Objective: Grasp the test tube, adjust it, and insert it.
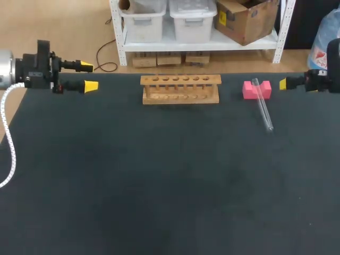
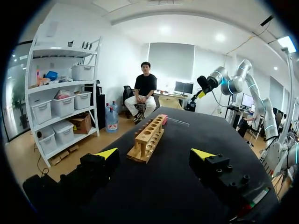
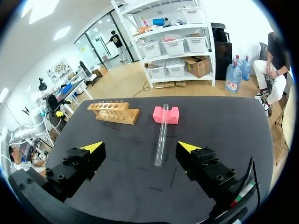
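**Fig. – Both jaws wide; tube propped on its block**

Closest to the lens, R wrist view: the black fingers of the right jaws, with the right fingertips [image 3: 93, 146] set far apart and nothing btw. them. Ahead of them on the dark worktop [image 3: 224, 126] lies the test tube [image 3: 161, 135], of clear glass. Its far end rests in the notch of a pink block [image 3: 166, 115] and its near end is down on the worktop, so it sits at a slight tilt. It is apart from both fingertips. A wooden rack [image 3: 113, 112] stands beside the block, well apart from it.

L wrist view: the left jaws are likewise wide and hold nothing, w/ the left fingertips [image 2: 107, 153] spread to either side. The rack is ahead, seen end-on, w/ a row of holes along its top. Block and tube show small beyond it.

Head view: the rack is near the far edge, approx. mid-worktop, and the block is to its right. The tube runs from the block towards the camera, angled a little to the right. The left arm [image 1: 37, 69] is at the far left corner, fingers pointing towards the rack. The right arm [image 1: 324, 79] is at the right edge, w/ one yellow tip showing, near the block and aimed at it.
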